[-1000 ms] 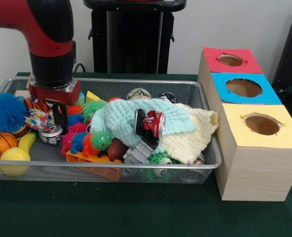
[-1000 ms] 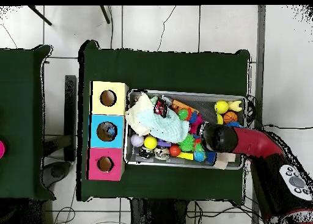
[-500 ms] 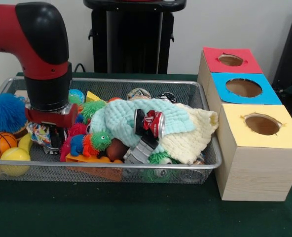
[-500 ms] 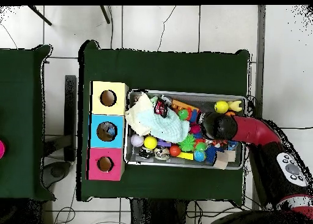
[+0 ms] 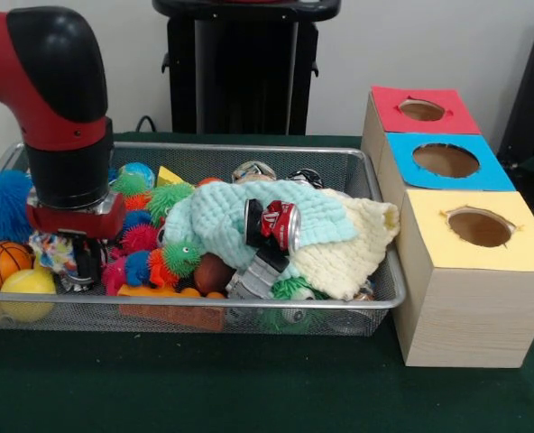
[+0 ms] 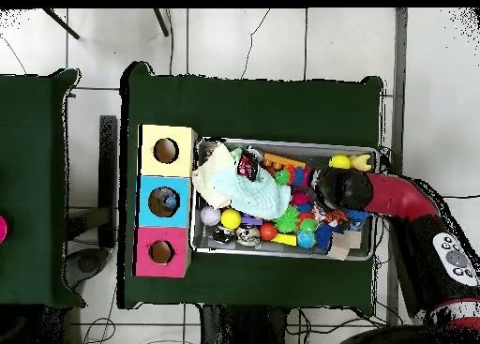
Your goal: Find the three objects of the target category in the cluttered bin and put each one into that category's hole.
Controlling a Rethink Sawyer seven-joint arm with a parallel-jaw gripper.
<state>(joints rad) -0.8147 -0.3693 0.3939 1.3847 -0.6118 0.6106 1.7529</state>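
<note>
Green cloth covers the counter (image 5: 249, 388) in front of you, with a wire mesh bin (image 5: 375, 302) on it and three wooden boxes to its right.

At the far left of the front view you see a blue spiky ball (image 5: 1, 203) against the bin's end, and below it an orange basketball toy (image 5: 3, 262) and a yellow ball (image 5: 25, 294) near the front rim. Just beside them the red and black arm (image 5: 59, 108) comes down into the bin; its end effector (image 5: 79, 262) sits low among the toys, holding a patterned crushed can (image 5: 52, 253). You cannot tell how far it is open, because the clutter hides its tips.

Moving right, you see a pile of fuzzy toys, among them a caterpillar (image 5: 154, 263) in pink, blue, orange and green. A mint cloth (image 5: 222, 216) lies over the middle, with a crushed red can (image 5: 274, 224) resting on top of it. A cream cloth (image 5: 353, 248) drapes toward the bin's right end.

Beyond the bin stand the boxes, each with a round hole in its top: yellow box (image 5: 470, 271) nearest, blue box (image 5: 447, 162) behind it, red box (image 5: 420, 110) farthest.
</note>
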